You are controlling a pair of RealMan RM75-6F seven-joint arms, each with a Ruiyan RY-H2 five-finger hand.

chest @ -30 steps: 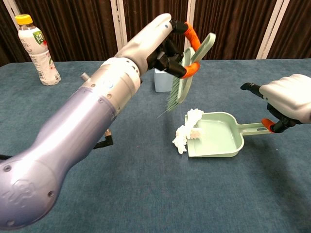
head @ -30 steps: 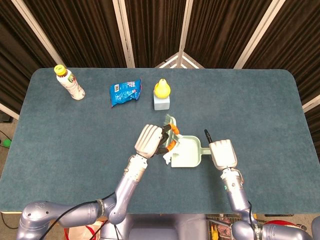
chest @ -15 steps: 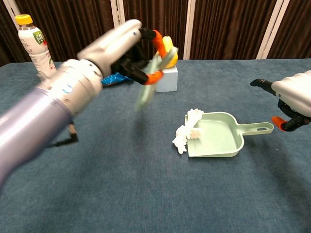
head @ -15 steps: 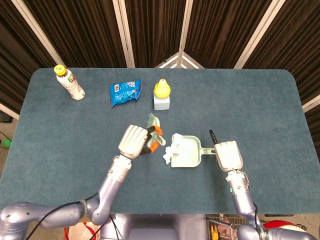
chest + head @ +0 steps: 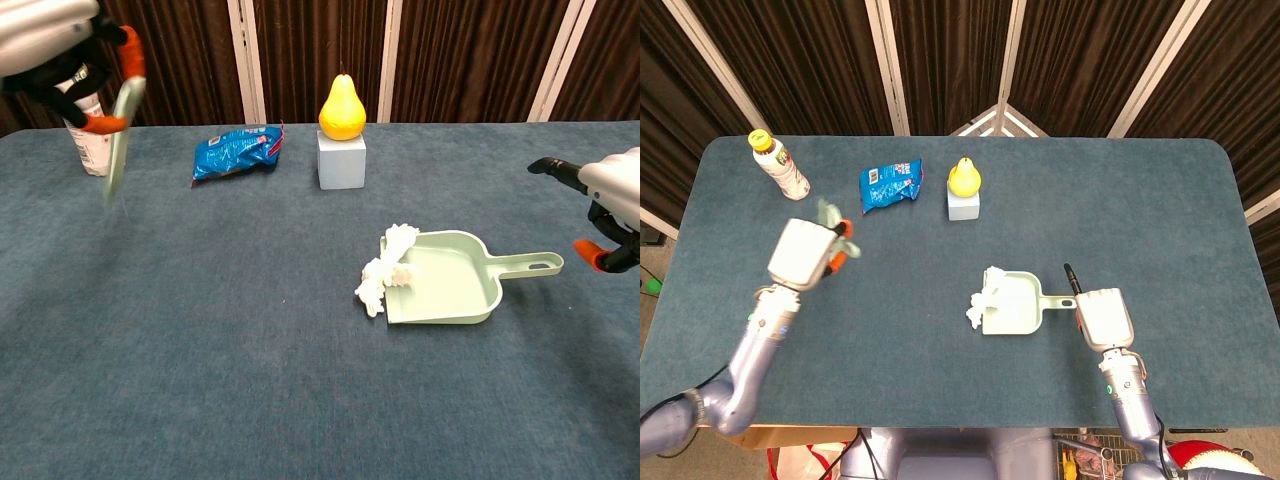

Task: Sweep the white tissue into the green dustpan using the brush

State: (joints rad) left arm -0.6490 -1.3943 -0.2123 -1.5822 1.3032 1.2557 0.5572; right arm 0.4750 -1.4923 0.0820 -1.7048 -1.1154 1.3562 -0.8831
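The green dustpan (image 5: 1018, 306) (image 5: 452, 288) lies right of the table's middle, its handle pointing right. The white tissue (image 5: 979, 300) (image 5: 384, 274) is crumpled at the pan's open left lip, partly on the pan and partly on the cloth. My left hand (image 5: 800, 254) (image 5: 48, 38) is far to the left, raised, and grips the green brush (image 5: 830, 214) (image 5: 119, 136), whose bristles hang down, blurred. My right hand (image 5: 1106, 317) (image 5: 614, 198) hovers just right of the dustpan handle, apart from it and holding nothing.
A drink bottle (image 5: 781, 166) (image 5: 82, 135) stands at the back left, close behind the brush. A blue snack packet (image 5: 890, 185) (image 5: 232, 153) and a yellow pear (image 5: 963, 177) (image 5: 341, 107) on a pale block (image 5: 341, 160) sit further back. The table is covered in blue cloth (image 5: 940, 400).
My left hand has swung the brush from above the tissue far to the left, near the bottle. The right hand has drawn slightly right, away from the handle. Tissue and dustpan stayed put.
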